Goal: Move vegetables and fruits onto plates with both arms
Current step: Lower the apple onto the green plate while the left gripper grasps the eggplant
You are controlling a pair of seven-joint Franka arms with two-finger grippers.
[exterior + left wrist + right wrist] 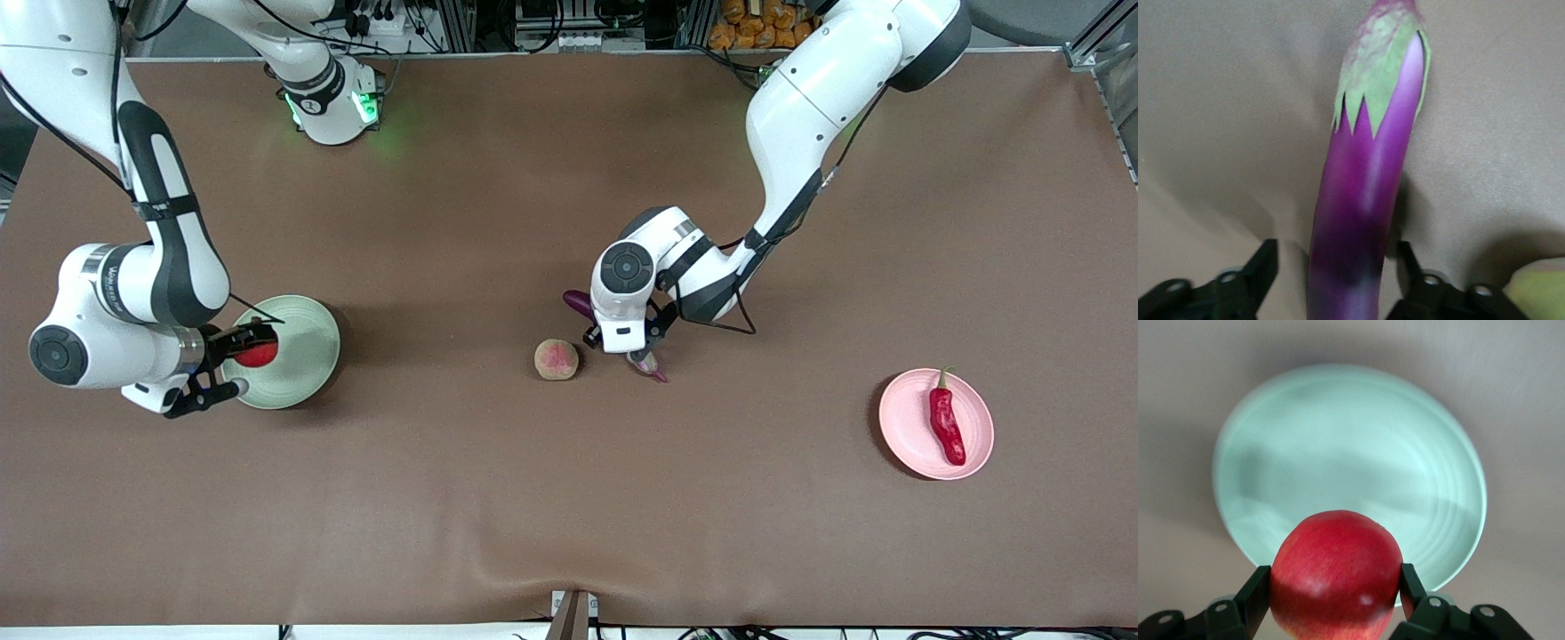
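Holding, right gripper (1335,597): jaws pinching the round red fruit (1336,573) above the pale green plate (1358,447). Left gripper (1338,277): down at mid-bench, my jaws spread either side of the purple eggplant (1361,220), not yet touching. Tan-green fruit (556,359): beside it. Red chili (946,423): on the pale pink plate (902,427).

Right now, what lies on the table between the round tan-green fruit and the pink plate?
In the front view, the eggplant lies beside the tan-green fruit, with the left hand down around it. From there to the pink plate, the brown table is bare.
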